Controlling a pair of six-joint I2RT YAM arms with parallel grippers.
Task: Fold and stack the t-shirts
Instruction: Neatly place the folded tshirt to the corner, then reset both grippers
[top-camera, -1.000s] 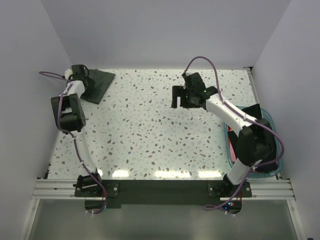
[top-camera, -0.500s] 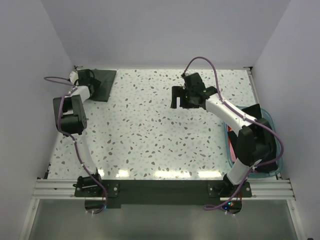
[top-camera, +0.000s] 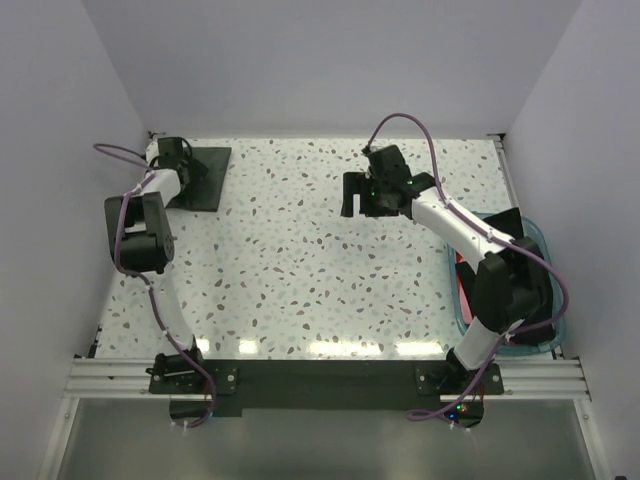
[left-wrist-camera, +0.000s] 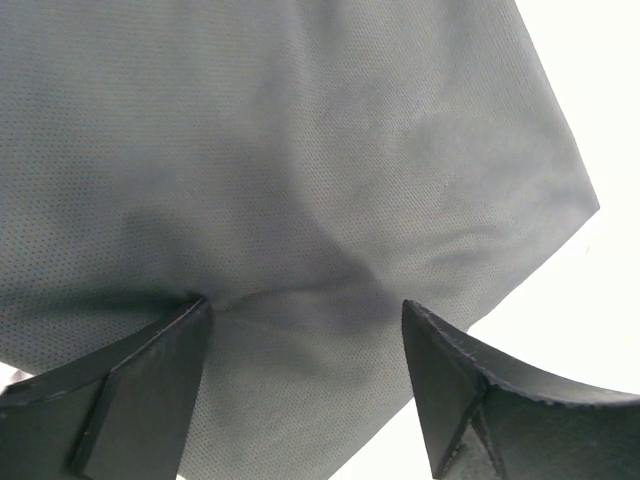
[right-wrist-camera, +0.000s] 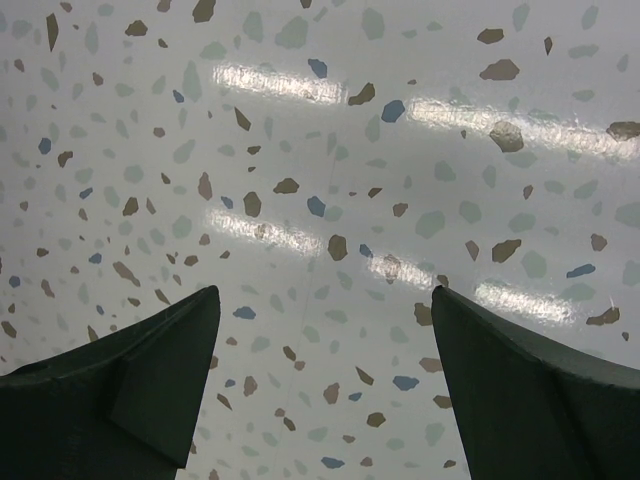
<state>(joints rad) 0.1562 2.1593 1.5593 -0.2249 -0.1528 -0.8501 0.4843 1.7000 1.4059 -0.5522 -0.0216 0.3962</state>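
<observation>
Dark grey-green t-shirt (top-camera: 207, 176): lies folded flat as a neat rectangle in the far-left corner of the table (top-camera: 300, 270), close to the back wall.
Left gripper (top-camera: 174, 160): hangs over the near-left part of that shirt, with the left arm stretched far along the left edge.
Left wrist view only: the 2 fingers (left-wrist-camera: 140, 390) stand spread apart with the shirt's cloth (left-wrist-camera: 300, 150) filling the frame beneath them. A soft crease runs between the tips, and a corner of the cloth ends against bare white table at the right. The tips may rest on the fabric, but the view does not settle it.
Right gripper (top-camera: 358, 203): held above the middle of the far half of the table, well apart from the shirt.
Right wrist view only: both fingers (right-wrist-camera: 150, 380) stand wide apart, with nothing between them but speckled tabletop (right-wrist-camera: 330, 150) and light glare.
Top view only: a translucent teal tub (top-camera: 545, 250) sits at the right edge, beside the right arm's base.
Red-orange t-shirt (top-camera: 461, 285): a strip of it shows inside the tub's left wall.
In the way: the right arm's elbow and purple cable cover most of the tub, so the rest of its contents cannot be made out.
</observation>
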